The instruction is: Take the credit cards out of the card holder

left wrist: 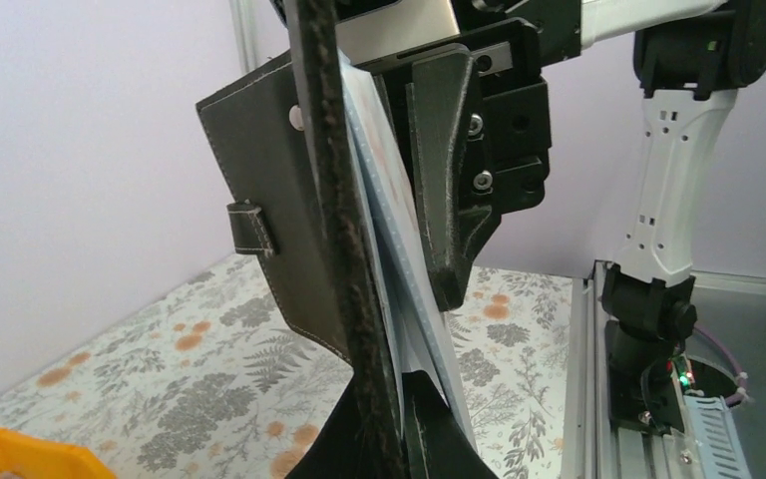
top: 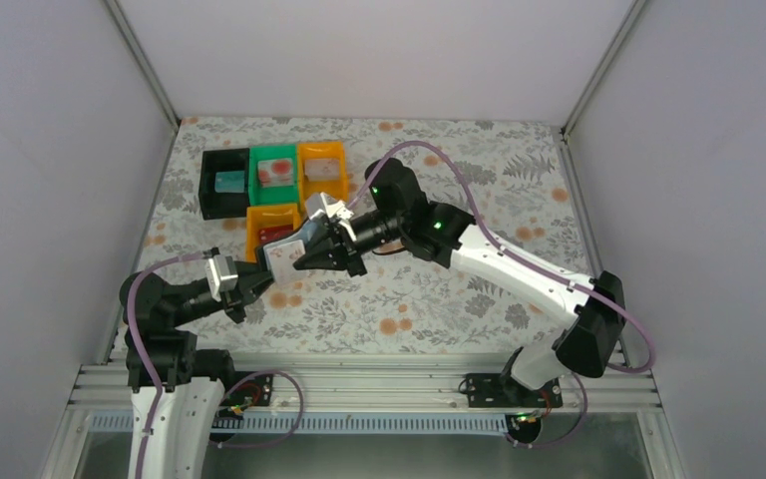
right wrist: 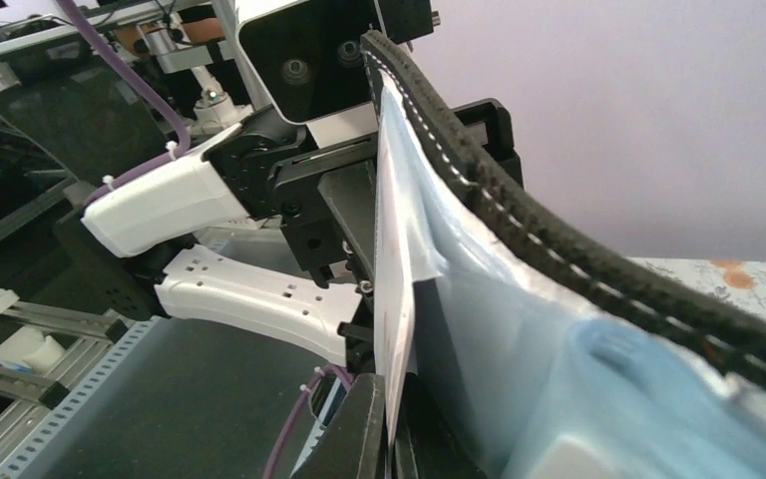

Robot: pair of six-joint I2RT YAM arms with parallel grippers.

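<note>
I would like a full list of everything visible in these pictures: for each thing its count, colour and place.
card holder: one, black outside, pale blue-grey inside, held in the air between both tools.
trays: four, far left on the table: black, green, orange in a row, second orange nearer.
credit cards: at least five, one per tray: teal, whitish-red, greyish, red; and a white one with reddish print in the holder.
table: one, floral cloth.
arms: two, white and black, near edge.
left tool: one, shut on the card holder.
right tool: one, shut on the holder's pale inner side.
</note>
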